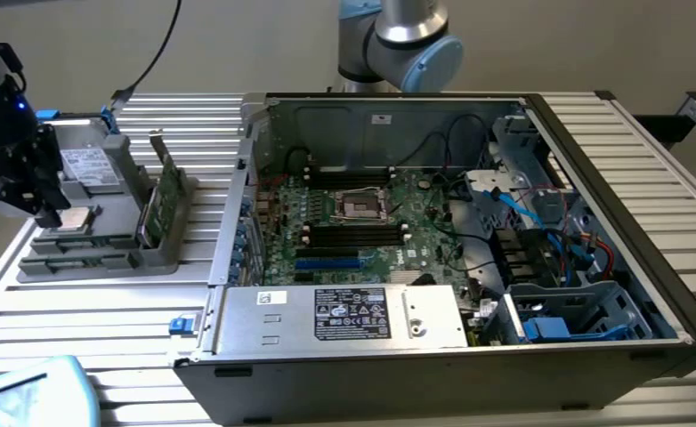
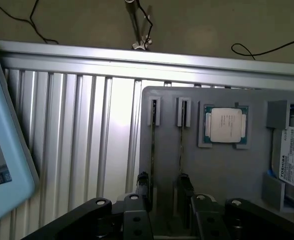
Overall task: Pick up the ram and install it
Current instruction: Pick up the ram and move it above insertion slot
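My gripper [image 1: 49, 213] hangs over the grey parts holder [image 1: 99, 258] at the exterior view's left, outside the computer case. In the wrist view its black fingers [image 2: 143, 184] stand apart, and the gripper [image 2: 163, 187] is open with nothing between them. They sit over two narrow slots [image 2: 153, 145] in the holder [image 2: 221, 170]. A thin dark strip runs along each slot; I cannot tell if it is the ram seen edge-on. The motherboard [image 1: 372, 213] lies in the open case, with black memory slots [image 1: 354, 236] beside the processor socket [image 1: 360, 203].
On the holder are a square silver processor [image 2: 225, 125], a hard drive [image 2: 291, 157] and an upright green card with a metal bracket [image 1: 164, 191]. A light blue tablet [image 2: 7, 150] lies on the ribbed table. The case wall [image 1: 235, 205] stands between holder and motherboard.
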`<state>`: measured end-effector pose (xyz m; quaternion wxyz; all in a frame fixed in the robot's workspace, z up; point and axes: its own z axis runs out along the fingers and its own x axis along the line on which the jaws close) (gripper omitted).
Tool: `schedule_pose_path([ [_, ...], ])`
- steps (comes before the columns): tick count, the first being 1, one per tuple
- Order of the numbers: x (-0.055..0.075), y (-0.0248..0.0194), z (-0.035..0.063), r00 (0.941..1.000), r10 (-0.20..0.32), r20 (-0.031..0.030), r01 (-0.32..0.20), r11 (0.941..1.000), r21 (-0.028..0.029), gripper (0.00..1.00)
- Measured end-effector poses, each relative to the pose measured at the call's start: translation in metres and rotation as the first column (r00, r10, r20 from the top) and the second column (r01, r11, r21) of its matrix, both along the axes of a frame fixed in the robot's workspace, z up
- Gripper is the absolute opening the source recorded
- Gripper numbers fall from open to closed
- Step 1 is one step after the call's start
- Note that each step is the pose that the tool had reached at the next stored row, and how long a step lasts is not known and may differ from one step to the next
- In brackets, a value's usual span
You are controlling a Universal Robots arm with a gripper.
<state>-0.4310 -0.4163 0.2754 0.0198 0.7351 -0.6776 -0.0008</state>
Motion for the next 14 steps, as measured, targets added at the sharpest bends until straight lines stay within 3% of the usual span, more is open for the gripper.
schedule_pose_path([
  [14,0.0,-0.0075,-0.0255,0.999,0.044,0.0,-0.044,0.999,0.0003,0.37],
])
